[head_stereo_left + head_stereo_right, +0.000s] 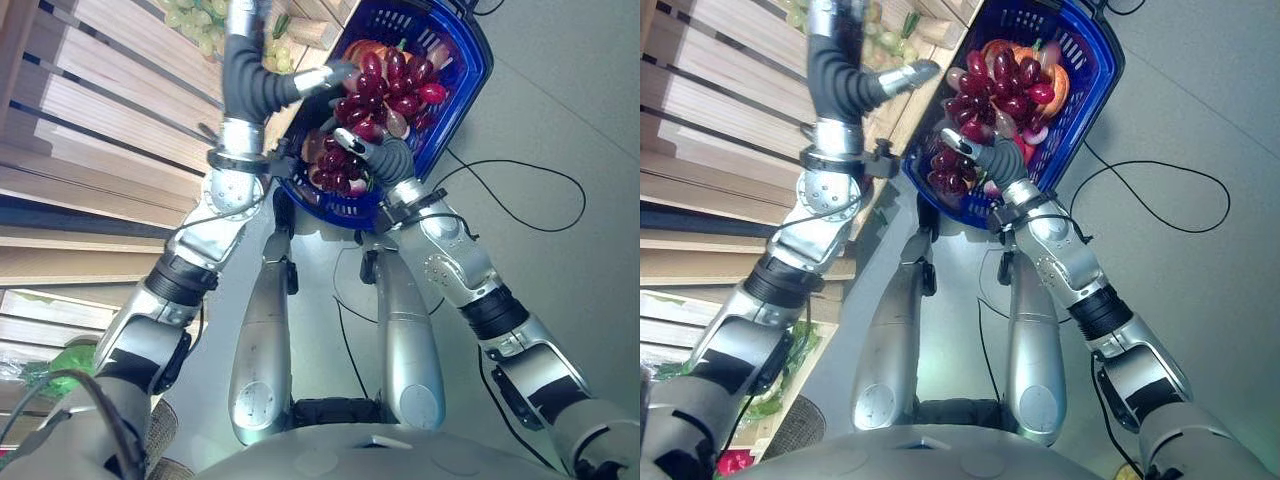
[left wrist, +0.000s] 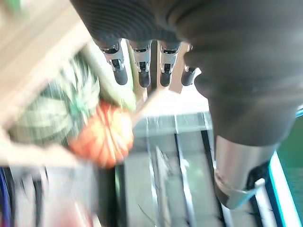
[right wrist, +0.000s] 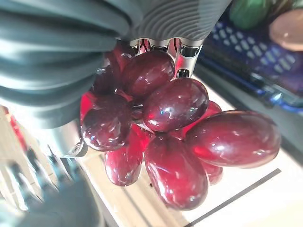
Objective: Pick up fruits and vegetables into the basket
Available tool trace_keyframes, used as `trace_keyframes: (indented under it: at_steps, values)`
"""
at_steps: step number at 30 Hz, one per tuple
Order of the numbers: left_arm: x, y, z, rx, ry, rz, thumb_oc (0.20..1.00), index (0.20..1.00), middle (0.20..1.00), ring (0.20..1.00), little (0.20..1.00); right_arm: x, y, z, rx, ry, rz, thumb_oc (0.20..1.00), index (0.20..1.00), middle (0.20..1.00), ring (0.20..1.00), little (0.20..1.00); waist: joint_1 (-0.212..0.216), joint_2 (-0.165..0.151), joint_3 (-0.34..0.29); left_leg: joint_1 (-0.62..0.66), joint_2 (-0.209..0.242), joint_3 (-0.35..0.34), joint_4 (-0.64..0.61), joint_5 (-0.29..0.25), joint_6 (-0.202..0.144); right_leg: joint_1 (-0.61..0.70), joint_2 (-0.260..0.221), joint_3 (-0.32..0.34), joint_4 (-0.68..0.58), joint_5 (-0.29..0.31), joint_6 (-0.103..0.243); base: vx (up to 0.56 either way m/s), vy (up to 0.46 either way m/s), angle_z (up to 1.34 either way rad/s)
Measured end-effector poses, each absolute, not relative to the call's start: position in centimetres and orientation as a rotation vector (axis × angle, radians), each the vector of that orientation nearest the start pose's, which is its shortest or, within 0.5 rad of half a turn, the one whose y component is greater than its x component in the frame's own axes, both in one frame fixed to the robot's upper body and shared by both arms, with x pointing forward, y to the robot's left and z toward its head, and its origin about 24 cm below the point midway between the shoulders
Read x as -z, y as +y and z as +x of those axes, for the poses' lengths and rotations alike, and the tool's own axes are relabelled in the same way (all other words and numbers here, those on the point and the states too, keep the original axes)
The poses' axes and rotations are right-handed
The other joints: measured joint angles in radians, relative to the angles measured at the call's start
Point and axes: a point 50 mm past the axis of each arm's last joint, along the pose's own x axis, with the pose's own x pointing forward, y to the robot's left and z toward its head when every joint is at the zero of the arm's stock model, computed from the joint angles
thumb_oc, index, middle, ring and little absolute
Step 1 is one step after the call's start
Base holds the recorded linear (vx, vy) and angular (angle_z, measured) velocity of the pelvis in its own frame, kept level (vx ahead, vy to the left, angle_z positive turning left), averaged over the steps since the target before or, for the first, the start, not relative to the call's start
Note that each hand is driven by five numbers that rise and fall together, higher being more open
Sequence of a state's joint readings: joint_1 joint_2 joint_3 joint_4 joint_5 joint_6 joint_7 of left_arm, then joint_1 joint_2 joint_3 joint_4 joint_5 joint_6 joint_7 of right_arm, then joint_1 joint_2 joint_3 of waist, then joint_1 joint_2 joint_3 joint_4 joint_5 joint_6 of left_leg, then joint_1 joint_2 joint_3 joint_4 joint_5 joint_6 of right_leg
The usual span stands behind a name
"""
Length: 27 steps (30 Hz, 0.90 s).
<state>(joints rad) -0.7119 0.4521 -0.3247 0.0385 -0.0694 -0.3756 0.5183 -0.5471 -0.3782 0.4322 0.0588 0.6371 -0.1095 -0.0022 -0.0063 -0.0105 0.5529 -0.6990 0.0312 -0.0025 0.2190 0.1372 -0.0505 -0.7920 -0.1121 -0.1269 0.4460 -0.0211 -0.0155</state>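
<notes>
One red grape bunch pinched in right hand fingers, left hand fingers straight.

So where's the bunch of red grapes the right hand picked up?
The bunch of red grapes is in the right hand, fingers curled round it, held over the near end of the blue basket, close to the other red grapes inside.

A bunch of glossy dark red grapes hangs from the right hand, whose silver fingers curl round its top, with a blue basket just behind.
</notes>
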Motion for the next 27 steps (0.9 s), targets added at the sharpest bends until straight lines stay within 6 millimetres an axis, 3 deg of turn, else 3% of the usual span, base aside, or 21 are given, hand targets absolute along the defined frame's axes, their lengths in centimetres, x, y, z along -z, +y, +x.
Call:
trace_keyframes:
  at_steps: [9,16,27]
  values:
    - [-23.3,17.0,32.8,-0.347,-0.95,0.42,1.0,1.0,1.0,1.0,1.0,-14.3,-11.3,33.3,-0.357,-0.272,0.122,0.2,0.2,0.2,0.2,0.2,0.007,0.001,0.0,0.003,-0.005,0.003,-0.002,0.003,0.001,-0.001,-0.008,0.0,0.005,0.0,0.0,0.01,0.03,0.01]
    - [-22.5,20.6,35.2,-0.498,-0.828,0.622,1.0,1.0,1.0,1.0,1.0,-12.9,-14.7,36.4,-0.161,-0.123,-0.053,0.2,0.2,0.2,0.2,0.2,0.012,0.002,0.001,0.004,-0.006,0.01,-0.009,0.007,-0.003,-0.007,-0.01,0.002,0.008,-0.001,0.0,0.0,0.035,-0.01]
    - [-24.1,21.7,38.3,-0.561,-0.716,0.829,1.0,1.0,1.0,1.0,1.0,-14.9,-17.6,41.1,0.006,0.076,-0.362,0.2,0.2,0.2,0.2,0.2,0.054,0.01,0.004,0.001,-0.011,0.0,-0.026,0.025,-0.005,-0.018,-0.016,-0.008,0.018,0.0,-0.009,0.0,0.004,0.02]
